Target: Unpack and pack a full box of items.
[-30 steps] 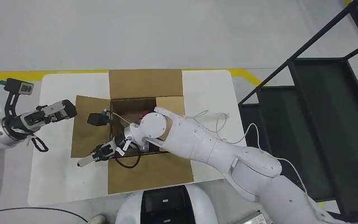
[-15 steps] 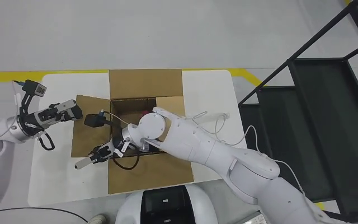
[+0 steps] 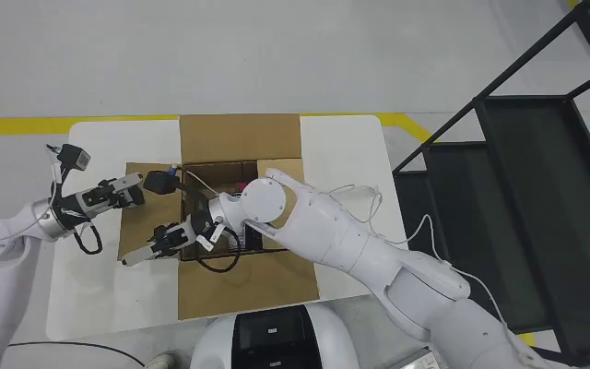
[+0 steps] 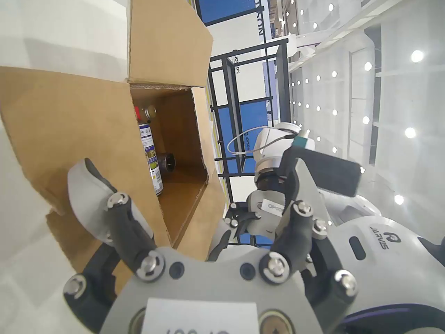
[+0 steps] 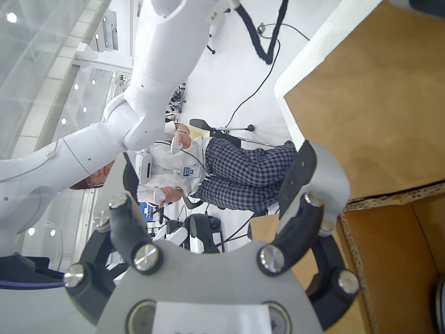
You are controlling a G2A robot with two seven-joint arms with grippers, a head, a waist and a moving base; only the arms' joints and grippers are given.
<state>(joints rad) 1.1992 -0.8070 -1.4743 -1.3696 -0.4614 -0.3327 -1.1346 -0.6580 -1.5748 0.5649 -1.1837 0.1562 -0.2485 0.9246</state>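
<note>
**Both grippers wide open and empty at the box**

The box (image 3: 240, 138) stands open in the middle of the table (image 3: 92, 295). The left gripper (image 4: 191, 179) is by the box's left flap, facing the opening. Its jaws are spread wide and hold nothing. One finger (image 4: 87, 182) is close to the flap, but I cannot tell if it touches. The right gripper (image 5: 215, 189) is over the same flap, its jaws also wide apart and empty. Inside the box, a spray can (image 4: 151, 154) is against a wall.
</note>
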